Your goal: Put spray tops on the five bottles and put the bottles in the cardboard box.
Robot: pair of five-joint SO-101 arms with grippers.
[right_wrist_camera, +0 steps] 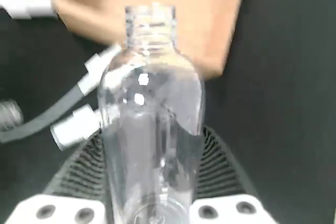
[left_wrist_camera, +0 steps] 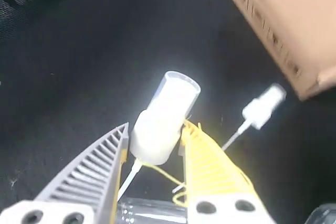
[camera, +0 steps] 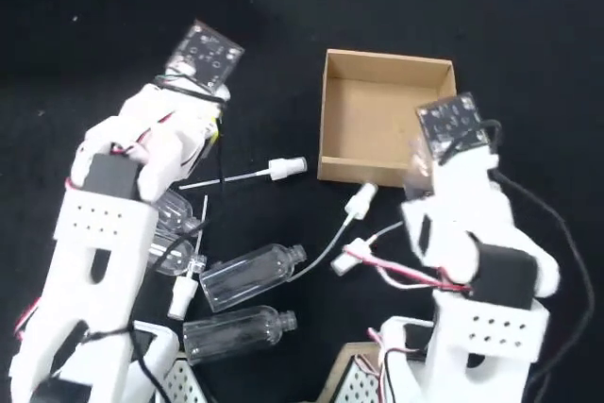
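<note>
Now: a top in one arm, a bottle in the other

Left gripper (left_wrist_camera: 155,132) has its fingers (left_wrist_camera: 210,171) closed on a spray top (left_wrist_camera: 165,111). The capped end points outward and the thin tube trails back between the fingers, a hold that looks meant for feeding the tube into a neck. The right gripper (right_wrist_camera: 152,145) clamps a clear bottle (right_wrist_camera: 152,93) by its body, leaving the open threaded neck free (the receiving end, I judge). It hangs just beside the near wall of the cardboard box (camera: 363,172). That wall is the edge to watch on the right. Loose tops (camera: 288,168) with long tubes lie between the arms, and other bottles (camera: 250,276) lie on the tabletop (camera: 528,63) by the left arm. The air above them seems the freest meeting place.
</note>
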